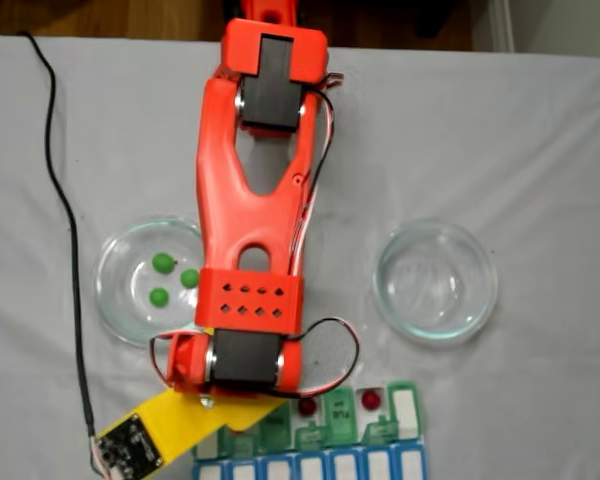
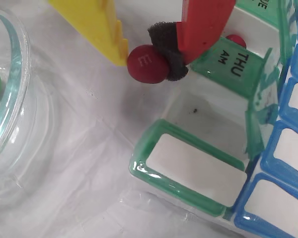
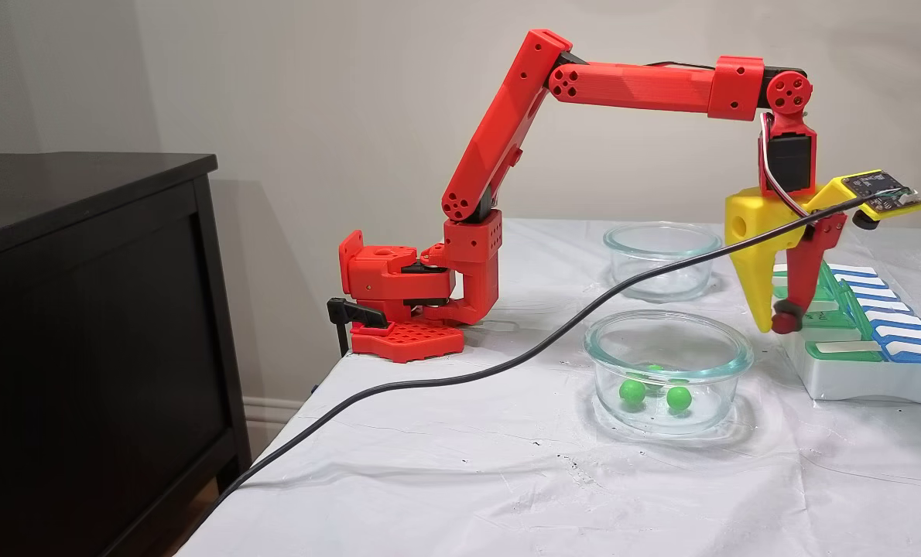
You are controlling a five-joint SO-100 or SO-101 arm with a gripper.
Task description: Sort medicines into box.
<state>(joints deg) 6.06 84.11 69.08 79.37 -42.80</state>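
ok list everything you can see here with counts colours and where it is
red balls: three, dark red; one pinched in the gripper beside the organizer, two in open organizer compartments
green balls: three, bright green, in the left dish in the overhead fixed view
glass dishes: two, clear; one left of the arm, one right, the right one holding no balls
pill organizer: one, white with green and blue lids, table's near edge
tablecloth: one, white
cable: one, black, left side
cabinet: one, dark, beside the table
arm: one, red
gripper: one, yellow and red fingers, shut on a red ball
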